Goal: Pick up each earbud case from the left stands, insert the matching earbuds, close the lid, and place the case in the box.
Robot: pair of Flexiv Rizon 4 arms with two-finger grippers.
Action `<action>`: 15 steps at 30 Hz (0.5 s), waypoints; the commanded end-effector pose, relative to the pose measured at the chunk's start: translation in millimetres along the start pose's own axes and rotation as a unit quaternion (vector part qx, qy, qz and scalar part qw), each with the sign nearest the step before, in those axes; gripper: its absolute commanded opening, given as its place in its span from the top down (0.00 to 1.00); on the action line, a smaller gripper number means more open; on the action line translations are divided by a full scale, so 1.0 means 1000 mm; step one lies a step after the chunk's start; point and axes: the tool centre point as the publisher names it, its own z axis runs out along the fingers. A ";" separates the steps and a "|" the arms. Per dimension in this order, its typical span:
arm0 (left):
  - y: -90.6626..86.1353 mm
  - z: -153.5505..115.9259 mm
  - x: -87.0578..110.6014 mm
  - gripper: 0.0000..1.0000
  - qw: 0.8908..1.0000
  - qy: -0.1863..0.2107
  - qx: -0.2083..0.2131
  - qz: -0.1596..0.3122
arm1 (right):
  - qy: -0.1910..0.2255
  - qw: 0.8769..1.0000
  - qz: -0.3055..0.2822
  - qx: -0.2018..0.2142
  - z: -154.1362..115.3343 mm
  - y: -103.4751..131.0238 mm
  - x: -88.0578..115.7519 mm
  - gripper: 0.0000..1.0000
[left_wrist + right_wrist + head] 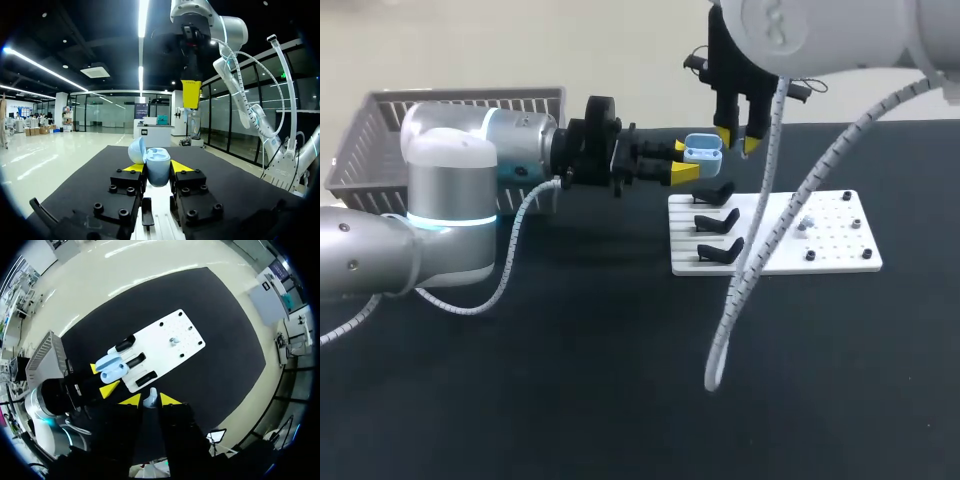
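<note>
left jaws: clamped on the earbud case point(703, 152), one yellow tip each side; case is held up off the desk point(620, 380), just past the stand end of the board
case: pale blue, lid open and swung to one side, cavity facing up
right jaws: pointing straight down, close above and just beside the case; narrow, pinching a small pale earbud point(150, 399) between the tips
board: white board point(840, 245) on the desk; three black stands point(718, 220) at its left end, all look bare; one small pale item point(806, 224) among the pegs, maybe the second earbud, too small to confirm
box: grey basket point(460, 110) far left, well apart from the case
step (my read): first earbud about to go in; lid close and drop-off not done
risk 1: in the head view the bud sits beside the cavity, not over it. Descend without correcting and it lands on the rim, then tips off onto the desk
risk 2: can't read the bud's orientation in the pinch. If rotated or the wrong side, it won't seat and the lid won't shut
risk 3: the case is held by side pinch only. Hard downward push could make it slip or twist in the left jaws
risk 4: both sets of tips are very close. Small lateral error means finger clash or a knock on the open lid
risk 5: release before the bud seats and it pops out
</note>
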 end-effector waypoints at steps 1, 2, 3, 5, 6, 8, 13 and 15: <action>-0.001 0.000 0.001 1.00 1.000 -0.001 -0.002 0.002 | 0.005 1.000 0.006 0.005 0.000 0.015 -0.005 1.00; -0.001 0.000 0.001 1.00 1.000 -0.001 -0.002 0.002 | 0.004 1.000 0.007 0.007 0.000 0.017 -0.005 1.00; -0.001 0.000 0.001 1.00 1.000 -0.001 -0.002 0.002 | 0.004 1.000 0.007 0.009 0.000 0.018 -0.005 1.00; -0.001 0.000 0.001 1.00 1.000 -0.001 -0.002 0.002 | -0.001 1.000 0.006 0.012 0.000 0.022 -0.006 1.00; -0.001 0.000 0.001 1.00 1.000 -0.001 -0.002 0.002 | 0.002 1.000 0.004 0.011 0.001 0.024 -0.006 1.00; -0.001 0.000 0.001 1.00 1.000 -0.001 -0.002 0.002 | 0.006 1.000 0.003 0.013 0.002 0.026 -0.005 1.00; -0.001 0.000 0.001 1.00 1.000 -0.001 -0.002 0.002 | 0.008 1.000 0.000 0.015 0.002 0.032 -0.005 1.00; -0.001 0.000 0.001 1.00 1.000 -0.001 -0.002 0.002 | 0.005 1.000 -0.003 0.009 0.002 0.034 -0.006 1.00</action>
